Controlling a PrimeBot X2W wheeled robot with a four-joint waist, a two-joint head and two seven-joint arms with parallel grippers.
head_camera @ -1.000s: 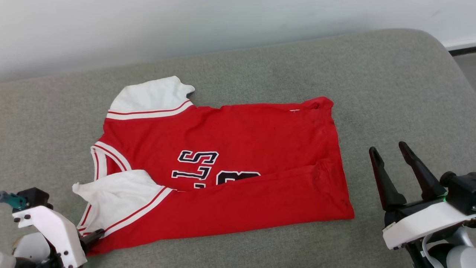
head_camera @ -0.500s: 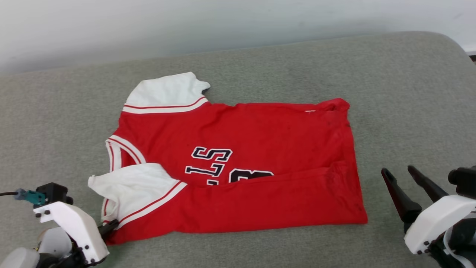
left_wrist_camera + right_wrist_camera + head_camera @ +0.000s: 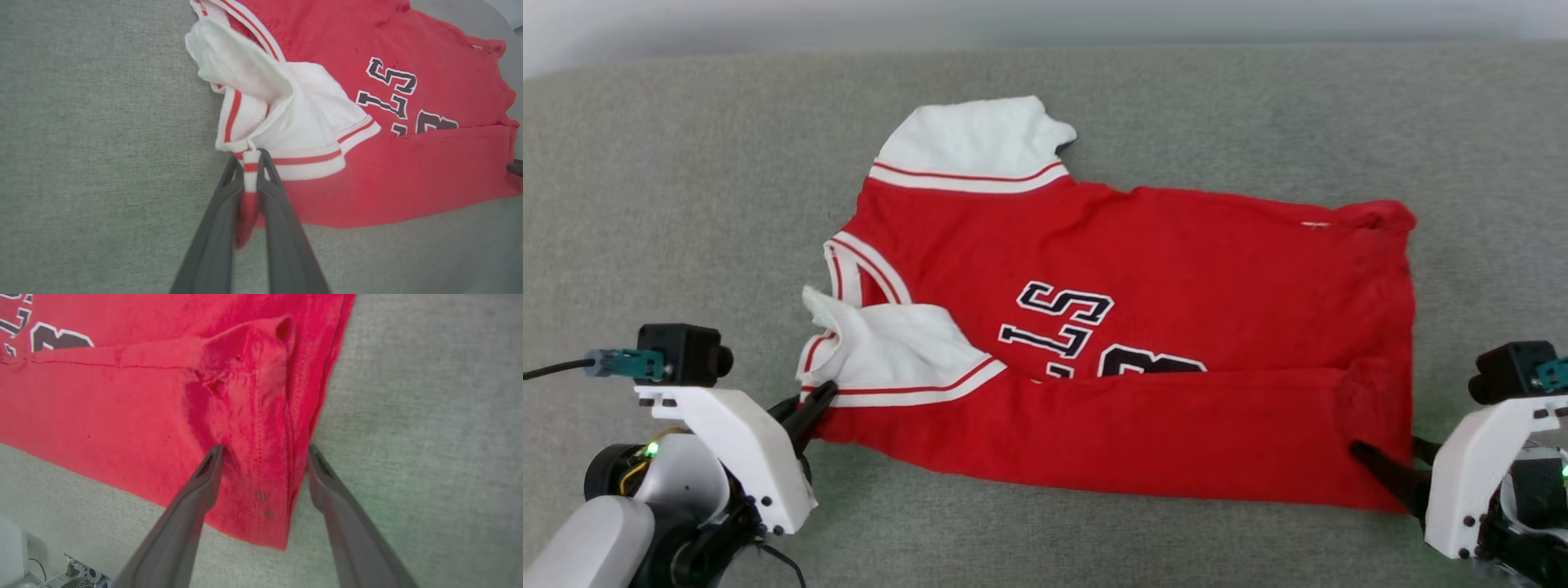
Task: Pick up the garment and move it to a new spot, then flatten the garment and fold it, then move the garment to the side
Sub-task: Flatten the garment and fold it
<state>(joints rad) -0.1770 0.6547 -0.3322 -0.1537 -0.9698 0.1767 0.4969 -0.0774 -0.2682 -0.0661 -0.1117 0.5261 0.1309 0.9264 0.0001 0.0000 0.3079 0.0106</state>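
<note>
On my head cam the garment (image 3: 1160, 269) lies spread sideways on the grey cushion (image 3: 686, 204), collar end toward the robot's left, hem toward its right. The far white sleeve (image 3: 976, 139) sits flat, pointing away from the robot. The near long edge is folded up over the body, so the fold covers the bottom of the black lettering (image 3: 1062, 318). The near sleeve (image 3: 302, 118) is crumpled and lies on top of the red fabric beside the collar trim.

Left gripper (image 3: 810, 402) is at the near-left corner of the jersey. On the left wrist cam its fingers (image 3: 229, 192) are squeezed almost together w/ a strip of red-and-white striped trim pinched between the tips, so it has a firm hold on the cloth there.

Right gripper (image 3: 265, 449) is at the near-right corner, by the hem. Its fingers are spread wide and nothing is clamped. One tip rests on the red fabric, where the cloth puckers a bit. The other tip sits right at the hem edge, approx. where fabric meets cushion. I can't tell if that tip touches the cloth. The hem corner lies between the two fingers.
</note>
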